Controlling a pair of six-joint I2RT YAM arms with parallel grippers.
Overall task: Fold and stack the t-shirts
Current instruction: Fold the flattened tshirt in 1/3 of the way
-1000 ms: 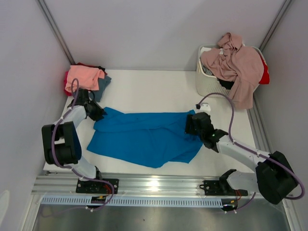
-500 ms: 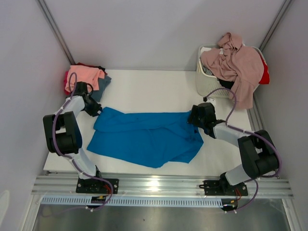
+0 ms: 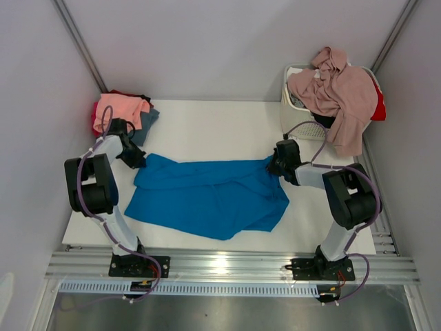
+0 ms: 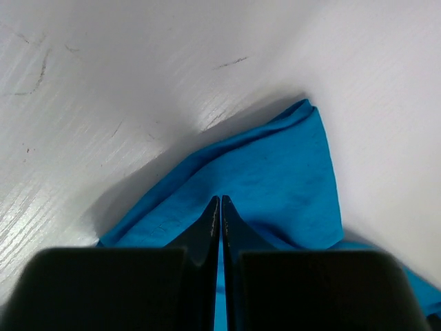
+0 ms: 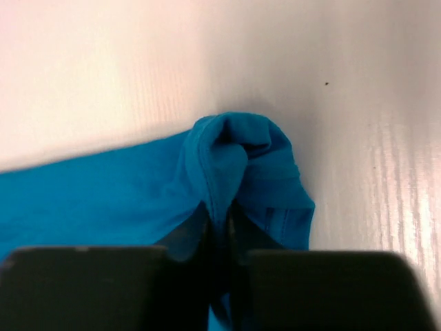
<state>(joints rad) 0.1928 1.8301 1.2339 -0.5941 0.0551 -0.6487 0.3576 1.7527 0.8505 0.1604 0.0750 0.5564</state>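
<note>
A bright blue t-shirt (image 3: 207,193) lies spread across the middle of the white table (image 3: 213,127). My left gripper (image 3: 138,160) is shut over the shirt's far left corner; in the left wrist view the closed fingertips (image 4: 220,201) are over the blue cloth (image 4: 275,179). My right gripper (image 3: 274,167) is shut on the far right corner, where a bunched fold of blue cloth (image 5: 227,158) rises between the fingertips (image 5: 220,210). A pile of t-shirts, salmon pink (image 3: 120,109) on top of slate grey and red, sits at the far left. A mauve-pink t-shirt (image 3: 341,93) drapes over the basket.
The white slatted basket (image 3: 295,114) stands at the far right corner with red and dark cloth inside. Grey walls close in the table on three sides. The metal rail (image 3: 220,265) with both arm bases runs along the near edge.
Both grippers lowered at the far corners of the blue shirt and shut. The right arm swung inward, to the left.
</note>
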